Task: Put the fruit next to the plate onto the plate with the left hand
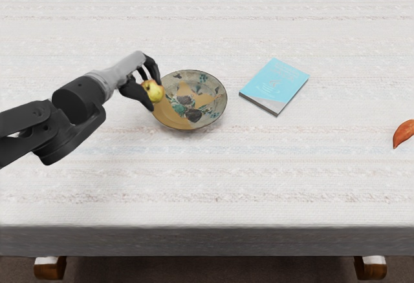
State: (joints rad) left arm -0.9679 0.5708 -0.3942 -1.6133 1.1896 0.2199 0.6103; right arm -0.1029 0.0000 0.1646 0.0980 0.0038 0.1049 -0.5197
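On the pale table (207, 179) lie a patterned plate (174, 120), a blue book (274, 86) and an orange object (402, 133).

The left hand (141, 80), clasped around the fruit (154, 91), blocks the 9 o'clock rim of the plate (222, 97), and its arm lies across the table (207, 186) out toward 8 o'clock. A blue book (274, 86) lies flat at the plate's 3 o'clock, apart from it, with a bare lane between the two. An orange-red object (403, 134), cut off by the picture's edge, sits far out at 3 o'clock. From 5 to 7 o'clock and from 11 to 1 o'clock, open tabletop runs to the table's edges.
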